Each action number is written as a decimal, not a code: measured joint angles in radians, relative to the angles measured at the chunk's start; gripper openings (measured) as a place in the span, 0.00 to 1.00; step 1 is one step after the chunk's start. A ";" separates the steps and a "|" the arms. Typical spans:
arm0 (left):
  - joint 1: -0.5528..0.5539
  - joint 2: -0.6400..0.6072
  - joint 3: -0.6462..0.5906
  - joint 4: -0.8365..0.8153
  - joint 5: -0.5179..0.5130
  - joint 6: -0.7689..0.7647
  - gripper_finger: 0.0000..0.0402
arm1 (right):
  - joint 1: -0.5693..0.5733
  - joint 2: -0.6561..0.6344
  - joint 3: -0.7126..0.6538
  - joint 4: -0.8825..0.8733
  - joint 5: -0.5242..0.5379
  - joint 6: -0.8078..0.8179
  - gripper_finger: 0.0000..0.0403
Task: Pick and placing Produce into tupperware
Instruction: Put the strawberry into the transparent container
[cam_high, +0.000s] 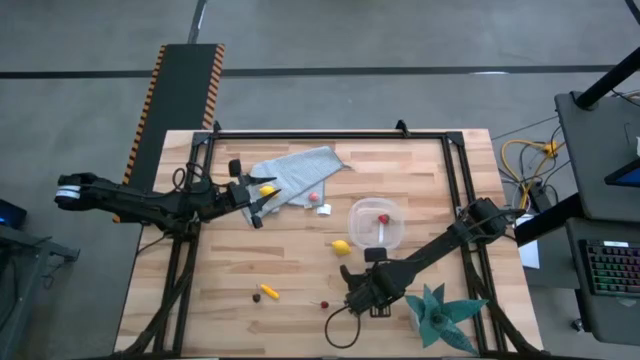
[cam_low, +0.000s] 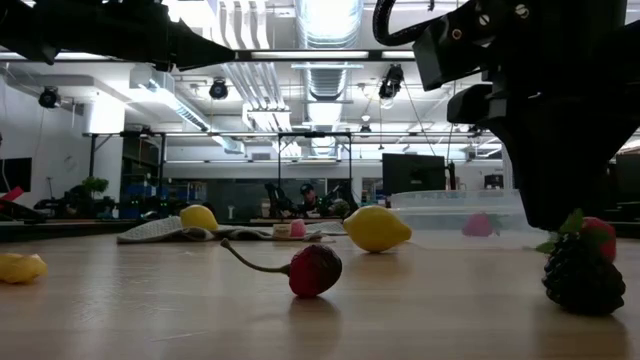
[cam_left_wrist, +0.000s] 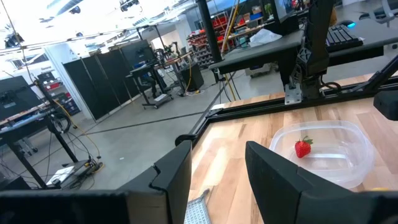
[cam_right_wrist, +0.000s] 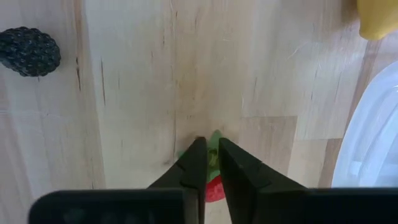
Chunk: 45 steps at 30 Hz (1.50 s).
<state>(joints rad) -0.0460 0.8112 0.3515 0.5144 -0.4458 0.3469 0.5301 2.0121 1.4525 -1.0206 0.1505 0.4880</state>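
Observation:
My right gripper points down at the table's near middle, shut on a red strawberry. A blackberry lies just beside it. The clear tupperware holds one strawberry. A lemon lies beside it, and a cherry lies nearer the front. My left gripper hovers open at the left by the grey-blue cloth. Another lemon rests on that cloth. My right gripper pinches the strawberry's green leafy top between its two fingertips. The fingers come from above, pointing down. The red body shows below the fingers, low over the wood. I cannot tell whether it still rests on the table.
An orange-yellow piece and a dark bit lie at the near left. A teal spiky plant stands at the near right. A white block and a small pink thing sit by the cloth's edge. A black frame rims the table.

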 joint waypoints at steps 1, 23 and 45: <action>0.000 0.000 0.000 0.000 0.000 0.000 0.34 | 0.000 0.000 0.000 0.000 0.000 -0.002 0.06; 0.000 0.000 0.000 0.000 0.000 0.000 0.34 | 0.000 -0.012 0.000 0.003 0.000 -0.017 0.02; 0.000 0.000 -0.001 0.001 0.000 0.000 0.34 | -0.025 -0.142 0.066 -0.020 0.215 -0.038 0.02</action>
<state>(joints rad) -0.0463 0.8109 0.3508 0.5151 -0.4458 0.3470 0.5047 1.8705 1.5189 -1.0407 0.3654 0.4501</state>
